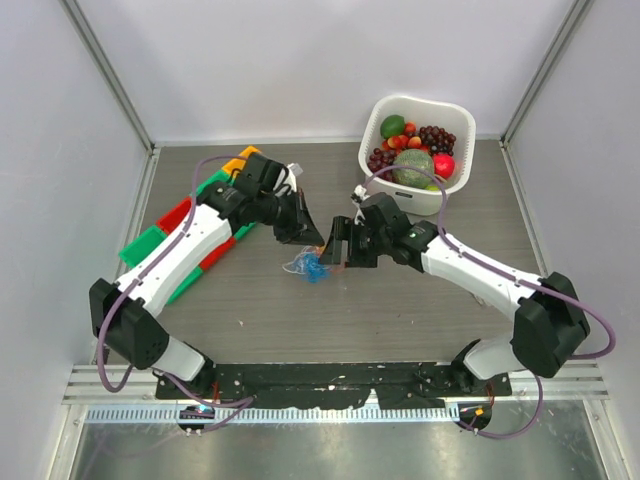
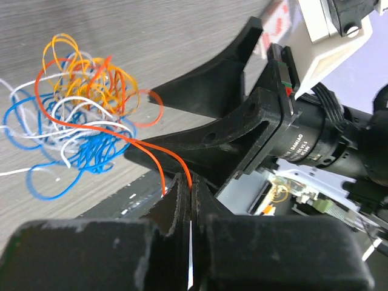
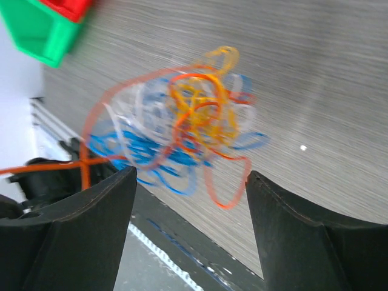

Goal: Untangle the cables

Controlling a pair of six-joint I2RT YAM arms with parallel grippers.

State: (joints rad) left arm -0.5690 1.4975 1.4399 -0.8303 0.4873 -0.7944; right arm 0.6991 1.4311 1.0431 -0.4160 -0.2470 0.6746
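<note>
The cables (image 1: 308,265) are a loose bunch of thin blue, white, yellow-orange and red loops hanging above the grey table between both grippers. In the left wrist view the bunch (image 2: 85,115) sits up and to the left, and one red strand (image 2: 154,148) runs from it into my left gripper (image 2: 191,189), whose jaws are shut on that strand. My right gripper (image 3: 191,176) stands open just short of the bunch (image 3: 182,127), with only a dangling red loop between its fingertips. From above, the left gripper (image 1: 305,237) and right gripper (image 1: 338,247) nearly face each other.
A white basket (image 1: 372,130) of fruit stands at the back right, close behind the right arm. Green and red bins (image 1: 165,240) lie under the left arm on the left. The right gripper's black fingers (image 2: 209,91) fill the middle of the left wrist view.
</note>
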